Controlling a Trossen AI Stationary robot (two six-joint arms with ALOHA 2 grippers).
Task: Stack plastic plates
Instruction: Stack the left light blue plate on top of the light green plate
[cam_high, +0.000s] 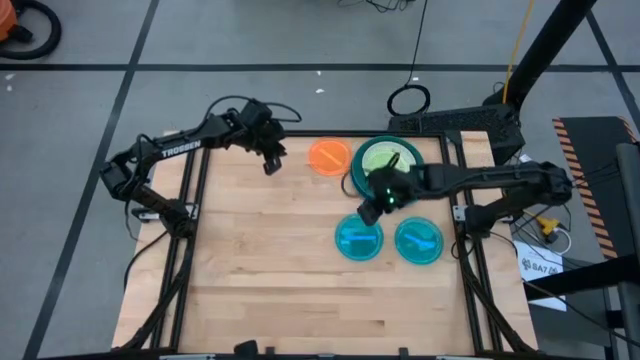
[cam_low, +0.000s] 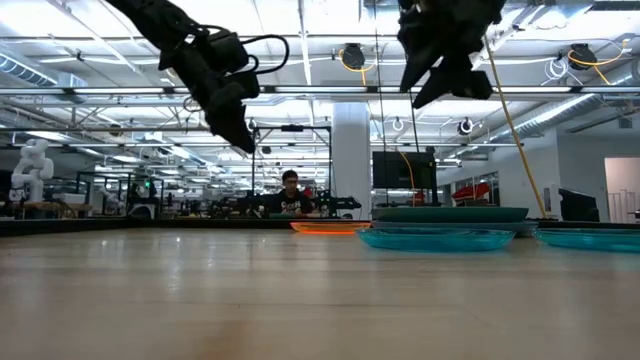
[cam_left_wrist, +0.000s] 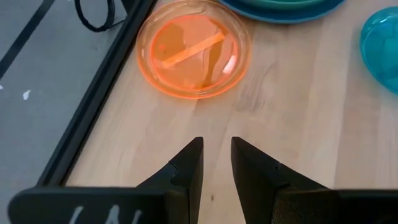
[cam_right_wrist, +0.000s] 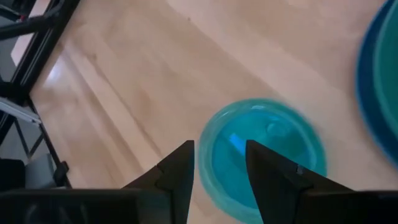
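The right gripper (cam_high: 368, 211), fingers a little apart and empty, hangs above a cyan plate (cam_high: 358, 240) near the desk's middle; a clumsy grab could push it away

The left gripper (cam_high: 271, 165), also slightly open, waits by the orange plate (cam_high: 329, 157)

Left arm reaches in from left side, elbow bent, left end effector (cam_high: 272, 158) raised, fingers (cam_left_wrist: 186, 171) slightly parted, empty. Right arm stretches in from right, right end effector (cam_high: 370, 211) raised, fingers (cam_right_wrist: 177, 174) apart, empty.
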